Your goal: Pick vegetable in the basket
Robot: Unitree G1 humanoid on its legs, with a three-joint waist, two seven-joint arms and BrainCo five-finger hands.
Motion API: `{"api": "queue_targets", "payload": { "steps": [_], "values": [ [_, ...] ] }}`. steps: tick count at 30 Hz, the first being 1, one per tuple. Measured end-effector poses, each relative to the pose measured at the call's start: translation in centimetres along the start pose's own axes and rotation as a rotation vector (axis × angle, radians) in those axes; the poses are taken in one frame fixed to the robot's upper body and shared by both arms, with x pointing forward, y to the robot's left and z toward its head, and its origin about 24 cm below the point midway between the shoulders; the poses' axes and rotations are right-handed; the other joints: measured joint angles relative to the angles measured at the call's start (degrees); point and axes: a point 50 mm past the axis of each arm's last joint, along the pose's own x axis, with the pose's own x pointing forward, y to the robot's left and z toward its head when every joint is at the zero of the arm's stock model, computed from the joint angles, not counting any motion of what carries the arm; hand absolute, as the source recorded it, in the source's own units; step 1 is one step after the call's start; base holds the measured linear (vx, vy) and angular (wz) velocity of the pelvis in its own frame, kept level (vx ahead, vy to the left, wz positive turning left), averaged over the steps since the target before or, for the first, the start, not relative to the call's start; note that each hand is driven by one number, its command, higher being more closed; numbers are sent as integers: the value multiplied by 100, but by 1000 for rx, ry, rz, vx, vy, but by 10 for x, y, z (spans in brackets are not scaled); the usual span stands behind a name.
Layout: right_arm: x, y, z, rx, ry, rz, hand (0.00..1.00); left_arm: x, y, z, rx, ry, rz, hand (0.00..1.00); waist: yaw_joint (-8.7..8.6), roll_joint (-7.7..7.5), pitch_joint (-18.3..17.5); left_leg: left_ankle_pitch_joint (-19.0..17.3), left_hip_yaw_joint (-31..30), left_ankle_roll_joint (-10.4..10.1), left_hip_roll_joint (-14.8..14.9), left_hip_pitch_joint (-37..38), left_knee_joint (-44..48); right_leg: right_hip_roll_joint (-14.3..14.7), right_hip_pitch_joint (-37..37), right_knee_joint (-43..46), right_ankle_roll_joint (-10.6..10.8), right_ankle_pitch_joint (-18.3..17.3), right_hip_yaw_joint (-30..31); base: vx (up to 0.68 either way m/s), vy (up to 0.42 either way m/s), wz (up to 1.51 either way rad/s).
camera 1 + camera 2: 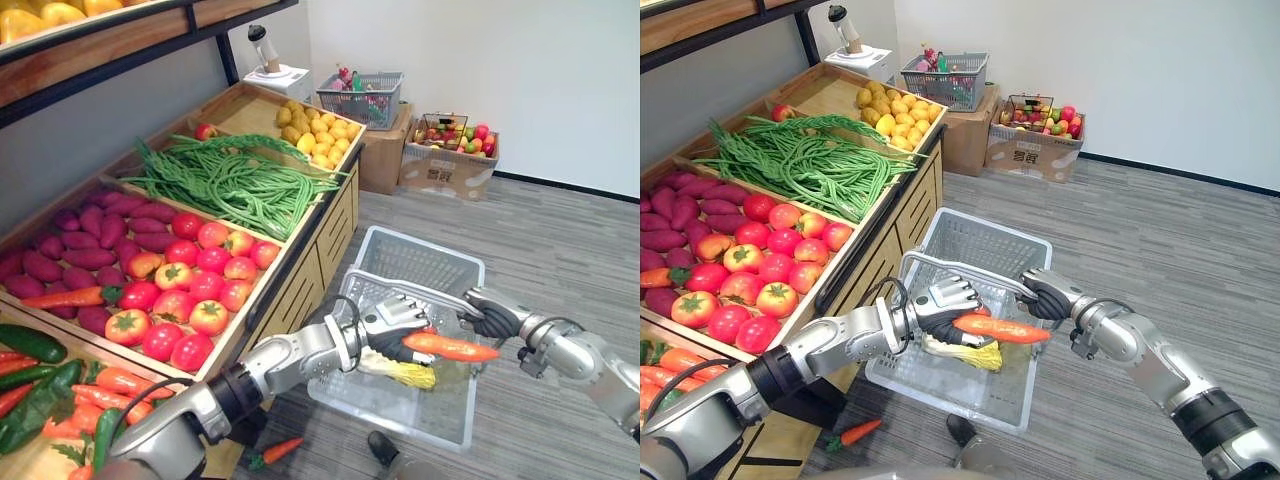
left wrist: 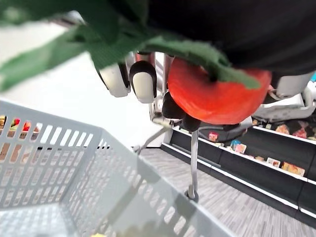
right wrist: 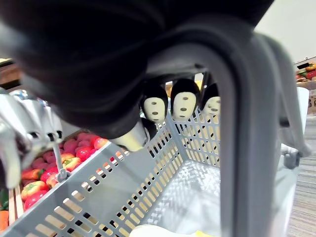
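Observation:
My left hand (image 1: 392, 322) is shut on an orange carrot (image 1: 452, 347), held level above the grey plastic basket (image 1: 420, 262). The left wrist view shows the carrot's butt end (image 2: 212, 94) and green leaves pressed under my fingers (image 2: 143, 84). My right hand (image 1: 492, 312) is shut on the basket's grey handle (image 1: 420, 290) and holds the basket up off the floor beside the stand; the handle (image 3: 237, 123) runs through my curled fingers (image 3: 182, 106) in the right wrist view. A yellow-and-white napa cabbage (image 1: 400, 372) lies in the basket's bottom.
The wooden produce stand (image 1: 300, 270) at my left holds tomatoes (image 1: 190, 290), green beans (image 1: 230, 180), purple sweet potatoes (image 1: 85, 240), lemons (image 1: 320, 135), carrots and cucumbers (image 1: 40, 390). A carrot (image 1: 275, 452) lies on the floor. Boxes and a basket (image 1: 362, 98) stand by the far wall.

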Motion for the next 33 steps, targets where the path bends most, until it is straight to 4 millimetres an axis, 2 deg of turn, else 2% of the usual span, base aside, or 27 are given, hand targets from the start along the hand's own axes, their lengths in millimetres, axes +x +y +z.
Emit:
{"api": "queue_targets", "payload": {
  "steps": [6, 13, 14, 23, 33],
  "values": [
    [3, -5, 8, -28, -41, 14, 100, -2, -17, -16, 39, 76, -81, 100, -20, 54, 34, -53, 12, 4, 42, -4, 83, 11, -3, 0, 1, 0, 10, -38, 11, -2],
    [8, -6, 18, -9, -98, 29, 100, -15, -32, -43, 104, 194, -190, 100, -37, 100, 132, -233, 116, 66, 210, -90, 462, 31, -156, -6, 8, -2, 30, -29, 20, -7],
    [9, -5, 18, -7, -101, 36, 100, -17, -33, -45, 103, 207, -193, 0, -35, 101, 148, -260, 121, 69, 227, -91, 496, 33, -155, -6, 8, -2, 30, -8, 43, -3],
    [9, -7, 23, 21, -128, 25, 100, -21, -34, -63, 112, 319, -165, 0, -36, 78, 298, -288, 130, 63, 228, -86, 504, 36, -156, -16, 9, -4, 30, 2, 16, -1],
    [9, -7, 23, 25, -126, 25, 100, -20, -31, -67, 103, 351, -141, 0, -33, 66, 406, -287, 115, 64, 220, -101, 491, 21, -155, -17, 11, -5, 16, 0, 0, 0]
  ]
}}
